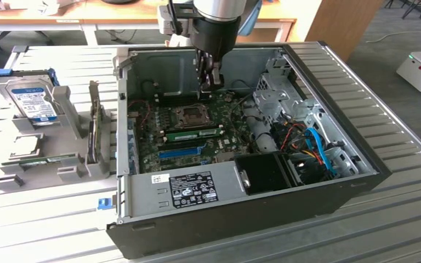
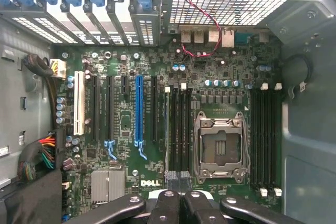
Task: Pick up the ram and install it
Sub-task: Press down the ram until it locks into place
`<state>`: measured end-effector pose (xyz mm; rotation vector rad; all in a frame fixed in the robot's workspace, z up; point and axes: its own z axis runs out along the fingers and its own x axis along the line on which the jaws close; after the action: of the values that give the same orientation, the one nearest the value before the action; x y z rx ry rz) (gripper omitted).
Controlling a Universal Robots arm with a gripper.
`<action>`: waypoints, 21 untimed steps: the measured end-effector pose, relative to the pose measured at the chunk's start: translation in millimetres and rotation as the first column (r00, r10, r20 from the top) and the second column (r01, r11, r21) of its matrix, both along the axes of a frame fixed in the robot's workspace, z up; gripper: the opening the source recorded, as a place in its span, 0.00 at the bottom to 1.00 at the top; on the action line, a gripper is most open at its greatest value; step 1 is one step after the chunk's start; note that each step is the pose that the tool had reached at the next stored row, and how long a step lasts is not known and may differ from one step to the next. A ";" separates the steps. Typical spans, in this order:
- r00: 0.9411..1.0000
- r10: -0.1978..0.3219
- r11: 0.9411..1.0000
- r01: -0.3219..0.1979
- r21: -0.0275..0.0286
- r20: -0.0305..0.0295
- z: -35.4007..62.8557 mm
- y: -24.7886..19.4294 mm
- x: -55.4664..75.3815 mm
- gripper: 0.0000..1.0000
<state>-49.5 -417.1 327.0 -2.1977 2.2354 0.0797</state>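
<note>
My gripper [image 1: 212, 82] hangs inside the case [image 1: 357, 164] over the board [image 2: 157, 129], fingers together, holding nothing. The ram [image 1: 193, 132] sits in a slot beside the CPU socket [image 1: 193, 116]. I'd check both end latches and that the stick lies level.

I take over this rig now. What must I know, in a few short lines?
Gripper: shut, nothing seen in it, above the motherboard inside the open case.
Ram: a green stick stands in a slot beside the CPU socket.
Done: the ram appears placed in the slot.
Left: I cannot tell whether it is fully seated.
</note>
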 end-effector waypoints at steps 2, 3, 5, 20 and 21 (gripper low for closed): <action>1.000 -0.013 1.000 0.013 0.000 0.000 -0.1 0.0 0.1 0.11; 1.000 -0.025 1.000 0.025 0.000 0.000 -0.2 0.0 0.1 0.11; 0.999 -0.052 0.999 0.052 0.000 0.000 -0.4 0.0 0.0 0.11; 0.951 -0.309 0.951 0.309 0.000 0.000 -1.7 0.0 0.0 0.11; 0.945 -0.326 0.945 0.326 0.000 0.000 -1.8 0.0 0.0 0.11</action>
<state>-49.4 -417.1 325.2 -1.7938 2.5608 0.0769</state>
